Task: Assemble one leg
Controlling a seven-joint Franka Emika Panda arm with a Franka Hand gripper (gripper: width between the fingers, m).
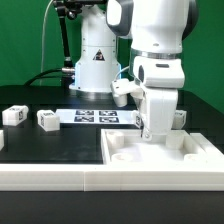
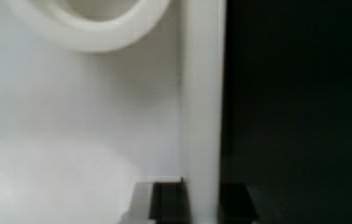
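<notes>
Two small white legs with tags lie on the black table at the exterior view's left, one (image 1: 14, 115) near the edge and one (image 1: 47, 120) beside it. The large flat white panel (image 1: 165, 155) lies in front at the right. My gripper (image 1: 149, 130) points down at the panel's back edge. In the wrist view the two dark fingertips (image 2: 169, 203) stand close together astride the panel's raised edge (image 2: 199, 120), so the gripper (image 2: 201, 203) is shut on that edge. A round recess (image 2: 88, 25) of the panel shows. No leg is in the gripper.
The marker board (image 1: 95, 115) lies behind the legs, in front of the arm's base (image 1: 92, 65). A long white rim bar (image 1: 60, 180) runs along the front. Another small white piece (image 1: 179, 118) sits just right of the gripper. Black table (image 2: 306, 110) lies beyond the panel's edge.
</notes>
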